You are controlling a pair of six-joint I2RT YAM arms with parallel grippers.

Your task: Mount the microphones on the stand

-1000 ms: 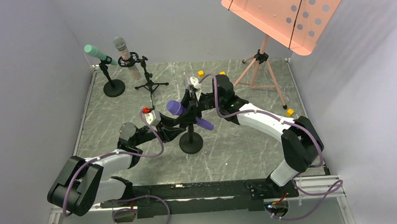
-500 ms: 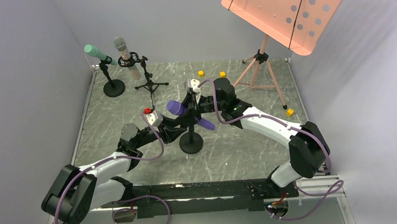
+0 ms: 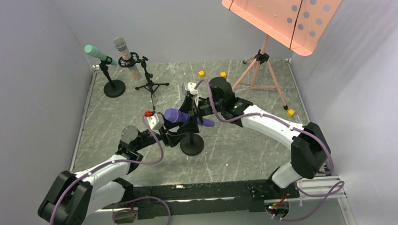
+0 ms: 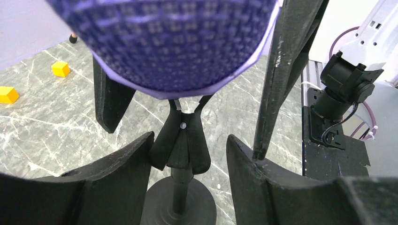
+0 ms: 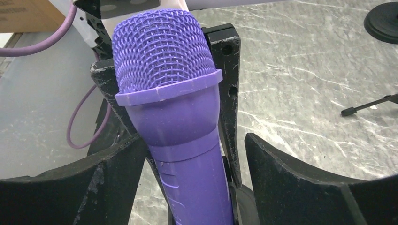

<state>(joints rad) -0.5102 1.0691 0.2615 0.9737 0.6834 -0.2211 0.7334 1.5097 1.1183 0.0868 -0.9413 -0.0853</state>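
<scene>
The purple microphone [image 3: 183, 116] lies nearly level across the clip of the black round-base stand [image 3: 191, 143]. My left gripper [image 3: 173, 128] is open at the head end; in the left wrist view its fingers [image 4: 122, 178] flank the stand clip [image 4: 180, 145] without touching it, under the purple mesh head [image 4: 173, 42]. My right gripper [image 3: 197, 115] is open around the purple handle [image 5: 187, 154], with a clear gap on its right side. The teal microphone [image 3: 97, 52] and the silver-headed pinkish microphone [image 3: 121, 47] sit on their own stands at the back left.
A salmon music stand [image 3: 284, 15] on a tripod [image 3: 261, 71] rises at the back right. Small yellow cubes [image 3: 201, 73] lie on the marble tabletop behind the arms, and another yellow cube [image 3: 291, 112] lies at the right. The tripod microphone stand [image 3: 147, 69] spreads its legs at back left.
Both grippers have opened wider. The purple microphone has tipped flatter and shifted slightly left on the stand. The left gripper has stayed nearly in place.
</scene>
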